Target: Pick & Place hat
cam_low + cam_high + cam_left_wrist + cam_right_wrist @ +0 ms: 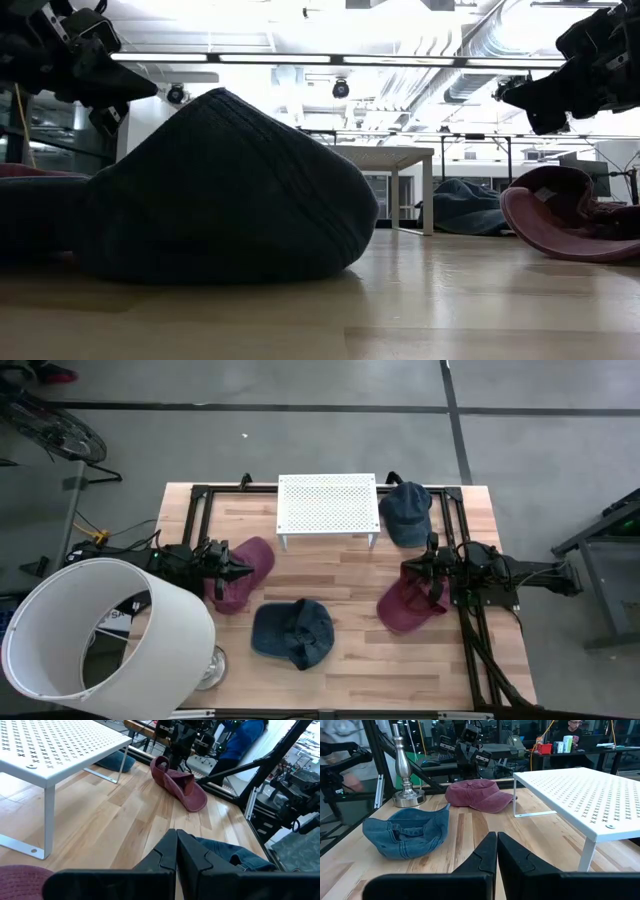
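Several caps lie on the wooden table. A maroon cap [250, 565] rests crown-up at the left, with my left gripper [243, 569] shut and raised above it. A second maroon cap [408, 605] lies at the right with its hollow side turned up [180, 782]. My right gripper [412, 571] hangs shut just above its far edge [505, 92]. A blue denim cap [292, 632] sits near the middle [407, 837]. A dark blue cap [405, 512] lies beside the white rack [327, 505]. The wrist views show each pair of fingers closed, with nothing between them [176, 832] [496, 835].
The white perforated rack stands on legs at the far middle of the table. A lamp with a big white shade [100, 635] and a metal base [207, 668] fills the near left corner. Black frame rails [470, 630] run along the table's sides. Bare wood lies between the caps.
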